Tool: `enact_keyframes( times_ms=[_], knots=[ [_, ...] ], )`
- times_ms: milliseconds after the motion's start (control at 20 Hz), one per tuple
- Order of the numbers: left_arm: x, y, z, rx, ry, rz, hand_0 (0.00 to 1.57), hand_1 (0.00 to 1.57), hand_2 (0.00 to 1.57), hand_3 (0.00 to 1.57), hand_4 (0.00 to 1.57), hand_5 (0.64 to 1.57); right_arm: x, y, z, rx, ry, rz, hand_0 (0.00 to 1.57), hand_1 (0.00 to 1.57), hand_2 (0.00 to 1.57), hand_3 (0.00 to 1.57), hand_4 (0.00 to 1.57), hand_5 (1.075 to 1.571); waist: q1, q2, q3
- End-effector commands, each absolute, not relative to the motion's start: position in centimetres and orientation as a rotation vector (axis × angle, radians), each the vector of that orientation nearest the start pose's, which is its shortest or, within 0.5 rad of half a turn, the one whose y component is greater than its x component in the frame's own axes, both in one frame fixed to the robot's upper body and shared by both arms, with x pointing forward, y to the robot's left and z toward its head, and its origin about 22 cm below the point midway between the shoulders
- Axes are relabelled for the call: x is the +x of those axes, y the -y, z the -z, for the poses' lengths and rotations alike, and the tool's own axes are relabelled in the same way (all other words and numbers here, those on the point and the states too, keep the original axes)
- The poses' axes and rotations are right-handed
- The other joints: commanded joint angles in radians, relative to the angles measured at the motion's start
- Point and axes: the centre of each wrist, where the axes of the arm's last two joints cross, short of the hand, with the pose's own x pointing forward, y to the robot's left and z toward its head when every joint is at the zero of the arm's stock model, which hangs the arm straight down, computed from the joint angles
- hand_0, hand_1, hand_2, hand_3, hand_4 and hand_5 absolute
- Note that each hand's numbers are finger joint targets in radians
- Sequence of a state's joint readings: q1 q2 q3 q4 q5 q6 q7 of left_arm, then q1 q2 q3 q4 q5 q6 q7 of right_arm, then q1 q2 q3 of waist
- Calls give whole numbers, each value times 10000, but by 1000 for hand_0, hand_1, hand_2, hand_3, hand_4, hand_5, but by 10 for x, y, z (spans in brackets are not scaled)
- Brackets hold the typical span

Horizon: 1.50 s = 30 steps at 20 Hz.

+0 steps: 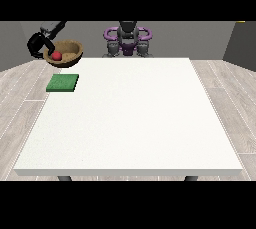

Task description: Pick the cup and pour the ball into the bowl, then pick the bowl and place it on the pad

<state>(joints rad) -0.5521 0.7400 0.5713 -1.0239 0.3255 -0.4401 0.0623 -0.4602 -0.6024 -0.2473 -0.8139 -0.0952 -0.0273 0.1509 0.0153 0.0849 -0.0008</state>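
The hand (36, 45) at the view's left has its fingers clasped on the rim of the bowl (69, 49), holding it in the air just beyond the pad (63, 83). The ball (57, 56) lies inside the bowl. The pad lies on the bench (135, 123).

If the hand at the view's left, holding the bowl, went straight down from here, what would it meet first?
Probably the green pad. The hand at the view's left holds the bowl, red ball inside, above and slightly behind the pad. Depth is unclear, so it might land at the table edge or just past it.
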Motion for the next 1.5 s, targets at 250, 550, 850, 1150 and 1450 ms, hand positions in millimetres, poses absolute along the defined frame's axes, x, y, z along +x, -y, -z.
enact_keyframes(
  times_ms=[250, 550, 850, 1150, 1450],
  knots=[
    [300, -508, -201, 1969, 19098, 178, 0, 0, 0, 0, 1210, 1555, 319, 489, -98, -5368, 12867, 1313, 1571, 1571, 1571, 381, 1123, 1568, 283, 1176, 13],
    [307, -496, -199, 2165, 18938, 43, 0, 0, 0, 0, 1208, 1553, 332, 446, -45, -4746, 12443, 2385, 1571, 1571, 1571, 444, 1060, 1569, 475, 1054, 15],
    [302, -507, -194, 2066, 19162, 195, 0, 0, 0, 0, 1203, 1557, 337, 466, -74, -4409, 12848, 2644, 1571, 1571, 1571, 552, 1023, 1571, 372, 1414, 11],
    [305, -494, -222, 2011, 19445, 267, 0, 0, 0, 0, 1191, 1561, 321, 483, -53, -5173, 12421, 4010, 1571, 1571, 1571, 1163, 191, 1557, 621, 1515, 24],
    [300, -511, -209, 2500, 19447, 85, 0, 0, 0, 0, 1195, 1561, 337, 474, -77, -5671, 12938, 4149, 1508, 1508, 1412, 824, 0, 1552, 354, 1607, 10]
  ],
)
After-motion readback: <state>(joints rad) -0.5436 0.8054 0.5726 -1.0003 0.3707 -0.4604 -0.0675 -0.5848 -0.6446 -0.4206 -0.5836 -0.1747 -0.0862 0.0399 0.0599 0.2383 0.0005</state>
